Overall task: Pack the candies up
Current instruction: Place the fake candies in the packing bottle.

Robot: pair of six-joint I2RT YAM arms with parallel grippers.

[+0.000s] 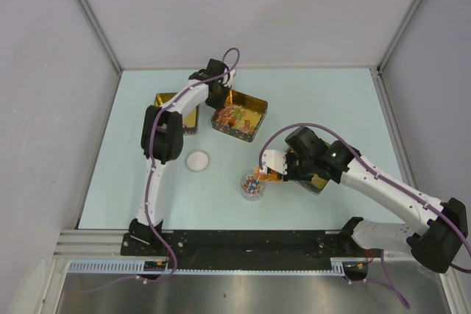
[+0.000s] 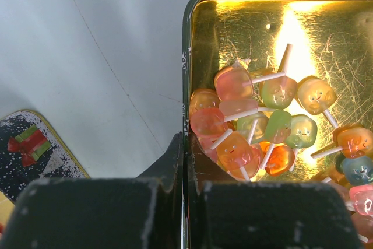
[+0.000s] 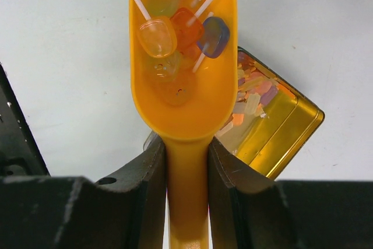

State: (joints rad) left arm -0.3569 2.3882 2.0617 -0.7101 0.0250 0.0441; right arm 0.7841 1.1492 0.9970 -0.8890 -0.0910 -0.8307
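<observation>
Pinching the handle of the orange scoop (image 3: 175,115), the right end effector (image 3: 186,164) holds a small load of candies (image 3: 175,30) just by the clear cup (image 1: 252,187) toward the near edge of the table (image 1: 331,101). The left end effector (image 2: 183,164), pressed together on the wall of the gold tin (image 2: 187,56) nearer the far edge, steadies the heap inside. These glossy little lollipops look light, hard and slippery, with thin sticks likely to snag, so they are better scooped than pinched singly and tipped slowly.
</observation>
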